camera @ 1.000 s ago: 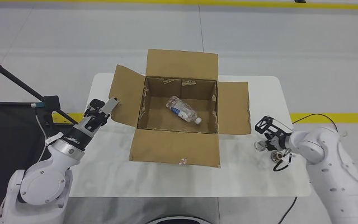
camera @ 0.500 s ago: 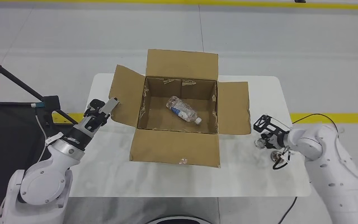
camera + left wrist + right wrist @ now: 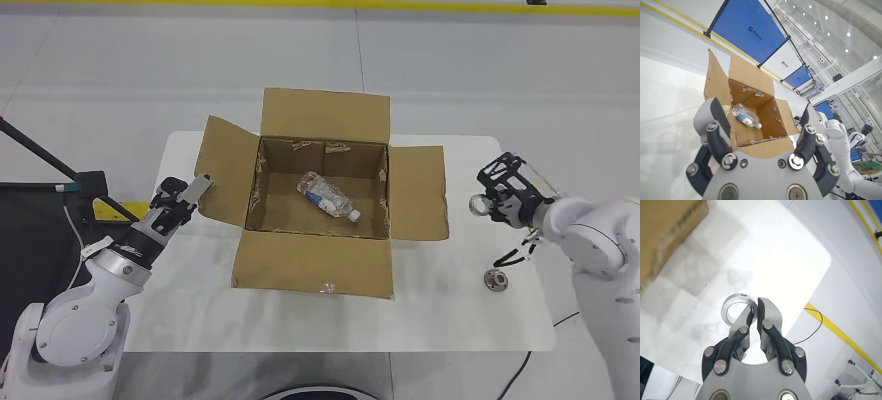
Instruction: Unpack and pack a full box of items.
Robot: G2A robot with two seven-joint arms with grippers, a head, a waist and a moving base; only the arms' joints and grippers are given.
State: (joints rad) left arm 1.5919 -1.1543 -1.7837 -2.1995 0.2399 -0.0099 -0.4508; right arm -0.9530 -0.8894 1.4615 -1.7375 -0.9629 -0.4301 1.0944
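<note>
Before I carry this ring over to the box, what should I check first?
1. Grip: right gripper jaws shut on the metal ring, holding its rim on one side: ok.
2. Flaps of the box all folded out: ok.
3. Space inside: bottle lies mid-floor, bare cardboard around it: ok.
4. Path: left gripper, jaws open, by the left flap, outside the opening: ok; touching it, cannot tell.
5. Leftovers: not ok, a small metal part lies on the table near the right arm.

The top view looks down from above on the whole bench (image 3: 450, 310), the left wrist view faces from its left edge into the box (image 3: 325, 115) both share, and the right wrist view looks down closely near the right edge.
</note>
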